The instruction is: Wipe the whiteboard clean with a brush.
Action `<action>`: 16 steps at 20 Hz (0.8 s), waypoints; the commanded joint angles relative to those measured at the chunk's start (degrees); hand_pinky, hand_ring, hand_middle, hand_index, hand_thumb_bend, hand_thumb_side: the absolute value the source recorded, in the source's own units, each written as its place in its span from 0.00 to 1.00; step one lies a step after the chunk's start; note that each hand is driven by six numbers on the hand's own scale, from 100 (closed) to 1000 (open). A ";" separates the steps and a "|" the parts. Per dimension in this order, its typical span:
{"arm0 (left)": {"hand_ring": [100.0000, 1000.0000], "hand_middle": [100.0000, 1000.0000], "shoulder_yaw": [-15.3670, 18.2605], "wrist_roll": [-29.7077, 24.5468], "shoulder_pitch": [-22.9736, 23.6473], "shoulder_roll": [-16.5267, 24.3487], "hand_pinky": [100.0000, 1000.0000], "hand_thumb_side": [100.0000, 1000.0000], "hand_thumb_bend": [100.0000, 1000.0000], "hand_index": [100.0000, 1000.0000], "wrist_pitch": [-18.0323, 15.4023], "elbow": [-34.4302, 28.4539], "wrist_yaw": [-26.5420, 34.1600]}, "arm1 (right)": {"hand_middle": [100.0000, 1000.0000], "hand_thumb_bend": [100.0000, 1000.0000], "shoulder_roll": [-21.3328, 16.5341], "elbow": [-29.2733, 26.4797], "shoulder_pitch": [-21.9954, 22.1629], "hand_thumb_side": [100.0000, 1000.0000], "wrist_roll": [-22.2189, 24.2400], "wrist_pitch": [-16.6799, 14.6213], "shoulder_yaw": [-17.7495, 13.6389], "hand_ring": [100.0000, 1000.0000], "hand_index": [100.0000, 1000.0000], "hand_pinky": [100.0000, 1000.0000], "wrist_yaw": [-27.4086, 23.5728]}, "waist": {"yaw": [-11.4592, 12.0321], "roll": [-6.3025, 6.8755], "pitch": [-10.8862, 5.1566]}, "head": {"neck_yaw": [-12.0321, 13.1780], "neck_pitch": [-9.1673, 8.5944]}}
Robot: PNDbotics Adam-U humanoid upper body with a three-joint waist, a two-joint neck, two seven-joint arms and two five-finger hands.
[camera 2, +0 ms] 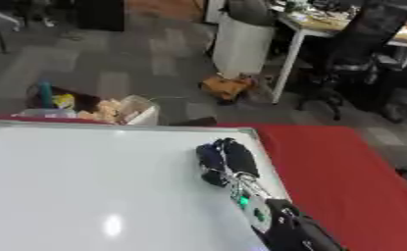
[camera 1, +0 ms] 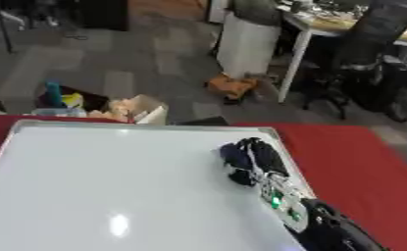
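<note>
A large whiteboard [camera 1: 112, 181] with a silver frame lies flat on the red table [camera 1: 352, 162]. Its surface looks blank apart from a spot of glare near the front. My right hand [camera 1: 267, 157] comes in from the lower right and rests on the board close to its right edge. Its black fingers are curled over a dark blue brush [camera 1: 234, 161] that presses on the board. Green lights glow on the wrist [camera 1: 279, 201] behind it. My left hand shows in neither view.
Beyond the table's far edge is open floor with a cardboard box of odds and ends [camera 1: 120, 108], an orange object [camera 1: 232, 86], a white bin [camera 1: 245, 44], and a desk with a black chair [camera 1: 361, 54] at the far right.
</note>
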 commanded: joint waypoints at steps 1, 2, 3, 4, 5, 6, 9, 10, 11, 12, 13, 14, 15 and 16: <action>0.48 0.52 0.06 -0.22 -0.53 0.76 0.38 0.48 0.70 0.83 -0.06 -1.04 0.26 | 0.58 0.00 2.98 1.83 -0.22 0.25 2.44 -0.97 4.18 0.64 0.71 0.57 1.12 | 0.71 0.45 -0.22 | -0.29 -0.75; 0.48 0.52 0.02 -0.27 -0.55 0.73 0.38 0.48 0.70 0.83 -0.06 -1.05 0.28 | 0.58 0.00 3.31 1.79 -0.74 0.25 2.78 -1.27 4.57 0.64 0.71 0.57 1.41 | 0.79 0.47 -0.23 | -0.35 -0.73; 0.48 0.52 0.01 -0.30 -0.55 0.70 0.38 0.48 0.70 0.83 -0.06 -1.05 0.30 | 0.58 0.00 3.64 1.77 -1.24 0.25 3.07 -1.55 4.94 0.64 0.71 0.57 1.61 | 0.84 0.50 -0.24 | -0.42 -0.72; 0.48 0.52 0.00 -0.31 -0.55 0.67 0.38 0.48 0.70 0.83 -0.06 -1.05 0.33 | 0.58 0.00 3.93 1.73 -1.68 0.25 3.32 -1.82 5.30 0.64 0.71 0.57 1.80 | 0.88 0.51 -0.26 | -0.47 -0.71; 0.48 0.52 -0.02 -0.33 -0.55 0.66 0.38 0.48 0.70 0.83 -0.05 -1.05 0.35 | 0.58 0.00 4.18 1.69 -2.04 0.25 3.56 -2.05 5.61 0.64 0.71 0.57 1.97 | 0.90 0.53 -0.28 | -0.50 -0.71; 0.48 0.52 -0.06 -0.37 -0.55 0.61 0.38 0.48 0.70 0.83 -0.04 -1.05 0.38 | 0.58 0.00 4.49 1.60 -2.43 0.26 3.78 -2.30 5.96 0.64 0.71 0.57 2.12 | 0.92 0.55 -0.30 | -0.57 -0.72; 0.48 0.52 -0.15 -0.48 -0.52 0.50 0.38 0.47 0.70 0.83 0.01 -1.04 0.43 | 0.58 0.00 5.49 1.18 -3.47 0.26 4.49 -3.17 7.12 0.64 0.71 0.57 2.62 | 0.85 0.59 -0.39 | -0.71 -0.65; 0.48 0.52 -0.15 -0.49 -0.51 0.47 0.38 0.47 0.70 0.83 0.02 -1.03 0.45 | 0.58 0.00 5.84 0.99 -3.78 0.26 4.77 -3.51 7.56 0.64 0.71 0.57 2.84 | 0.84 0.59 -0.41 | -0.75 -0.63; 0.48 0.52 -0.17 -0.51 -0.51 0.45 0.38 0.48 0.70 0.83 0.03 -1.03 0.46 | 0.58 0.00 6.16 0.82 -4.05 0.26 5.05 -3.85 7.95 0.64 0.71 0.57 3.07 | 0.84 0.60 -0.44 | -0.78 -0.61; 0.48 0.52 -0.20 -0.55 -0.50 0.43 0.38 0.48 0.70 0.83 0.04 -1.02 0.46 | 0.58 0.00 6.52 0.69 -4.36 0.26 5.33 -4.14 8.36 0.64 0.71 0.57 3.34 | 0.84 0.62 -0.47 | -0.82 -0.58; 0.48 0.52 -0.22 -0.57 -0.49 0.41 0.38 0.47 0.70 0.83 0.05 -1.02 0.46 | 0.58 0.00 6.81 0.60 -4.62 0.26 5.56 -4.37 8.68 0.64 0.71 0.57 3.59 | 0.85 0.63 -0.49 | -0.86 -0.56; 0.48 0.52 -0.23 -0.59 -0.48 0.37 0.38 0.48 0.70 0.83 0.06 -1.01 0.48 | 0.58 0.00 7.23 0.41 -4.99 0.26 5.88 -4.76 9.21 0.64 0.71 0.57 3.90 | 0.86 0.65 -0.52 | -0.94 -0.54; 0.48 0.52 -0.26 -0.62 -0.47 0.35 0.38 0.48 0.70 0.83 0.06 -1.00 0.49 | 0.58 0.00 7.61 0.18 -5.36 0.26 6.21 -5.16 9.71 0.64 0.71 0.57 4.27 | 0.87 0.67 -0.55 | -1.00 -0.50; 0.48 0.52 -0.29 -0.65 -0.46 0.32 0.38 0.48 0.70 0.83 0.07 -1.00 0.51 | 0.57 0.00 7.95 0.01 -5.66 0.26 6.49 -5.46 10.09 0.64 0.71 0.57 4.58 | 0.87 0.69 -0.57 | -1.06 -0.48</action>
